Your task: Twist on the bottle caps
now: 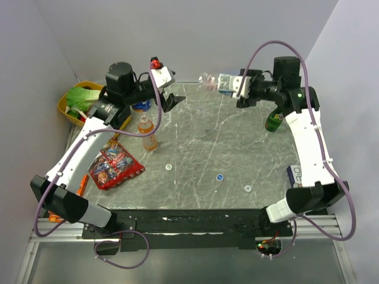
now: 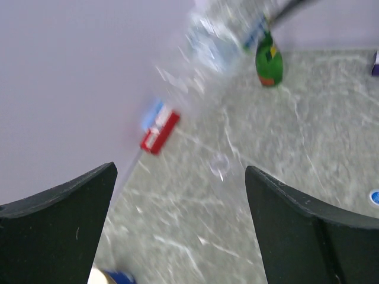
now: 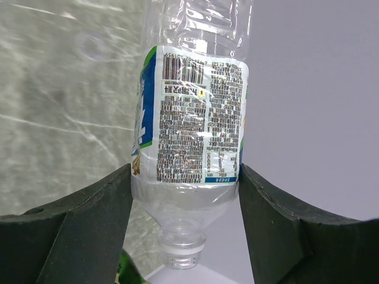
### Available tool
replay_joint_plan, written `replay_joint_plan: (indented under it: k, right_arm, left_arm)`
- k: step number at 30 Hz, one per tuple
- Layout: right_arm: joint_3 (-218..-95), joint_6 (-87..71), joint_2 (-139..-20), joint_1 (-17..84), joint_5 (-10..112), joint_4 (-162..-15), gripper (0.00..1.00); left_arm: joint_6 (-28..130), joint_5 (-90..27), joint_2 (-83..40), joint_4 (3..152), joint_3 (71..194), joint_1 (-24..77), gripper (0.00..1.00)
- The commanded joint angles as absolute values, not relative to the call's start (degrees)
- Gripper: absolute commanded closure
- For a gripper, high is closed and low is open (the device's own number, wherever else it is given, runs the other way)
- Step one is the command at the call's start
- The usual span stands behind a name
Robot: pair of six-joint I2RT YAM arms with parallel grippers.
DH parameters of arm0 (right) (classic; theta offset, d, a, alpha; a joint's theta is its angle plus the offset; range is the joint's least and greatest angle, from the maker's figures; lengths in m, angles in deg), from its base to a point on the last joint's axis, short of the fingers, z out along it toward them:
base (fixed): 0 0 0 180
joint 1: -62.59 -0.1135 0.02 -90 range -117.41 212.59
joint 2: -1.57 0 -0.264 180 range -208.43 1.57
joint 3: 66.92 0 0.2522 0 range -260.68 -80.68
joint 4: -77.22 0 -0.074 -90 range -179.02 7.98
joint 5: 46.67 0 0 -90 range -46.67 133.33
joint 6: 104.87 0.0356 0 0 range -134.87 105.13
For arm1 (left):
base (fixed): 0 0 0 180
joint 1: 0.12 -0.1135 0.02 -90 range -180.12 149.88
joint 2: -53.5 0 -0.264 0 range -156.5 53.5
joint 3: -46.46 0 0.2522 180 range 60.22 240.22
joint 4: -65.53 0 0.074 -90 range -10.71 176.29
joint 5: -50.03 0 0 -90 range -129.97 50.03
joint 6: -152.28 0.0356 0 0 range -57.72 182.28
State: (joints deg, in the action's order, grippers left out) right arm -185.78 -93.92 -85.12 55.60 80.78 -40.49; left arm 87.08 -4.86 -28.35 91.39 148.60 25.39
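So the water bottle (image 3: 192,124) is up in the air above the far edge of the table (image 1: 195,142), lying sideways, with the right gripper (image 3: 185,177) clamped across its label. The neck has bare threads and no cap, and from the right wrist view it points back toward the wrist, not out into the open. That's my biggest worry: nothing can get at that mouth as it sits, so I'd guess it needs setting down and re-gripping, and a light, thin bottle like that could easily tip over. It's also soft plastic, so squeeze too hard and it buckles; too soft and it'll just spin when a cap gets twisted on. The left gripper (image 2: 180,177) is to the left of the bottle's base end, jaws wide apart and holding nothing. All the caps are down on the table, well toward the arm bases from the bottle: a white cap (image 1: 168,167), a blue cap (image 1: 219,176) and another white cap (image 1: 247,188). They're flat little things, so they could easily skid away from closing fingers. The orange drink bottle (image 1: 148,133) stands left of the water bottle and nearer the bases; can't tell if it's capped. The green glass bottle (image 1: 273,121) stands to the water bottle's right, under the right arm, so a careless swing could knock it.
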Motion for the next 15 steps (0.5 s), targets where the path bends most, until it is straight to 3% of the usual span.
replay_joint_plan:
  k: [1,6,15]
  right_arm:
    - [-185.1,-100.9,-80.7,49.9,79.4,-30.7,0.70]
    - [-183.1,-103.6,-77.8,45.2,74.7,-31.7,0.71]
    - [-187.9,-103.6,-78.1,38.9,72.2,-31.7,0.72]
  left_arm:
    - [90.7,2.7,-30.2,95.0,155.8,26.1,0.04]
    - [95.2,7.0,-33.6,110.4,163.9,28.4,0.04]
    - [98.4,0.7,-35.4,113.1,163.8,33.4,0.04]
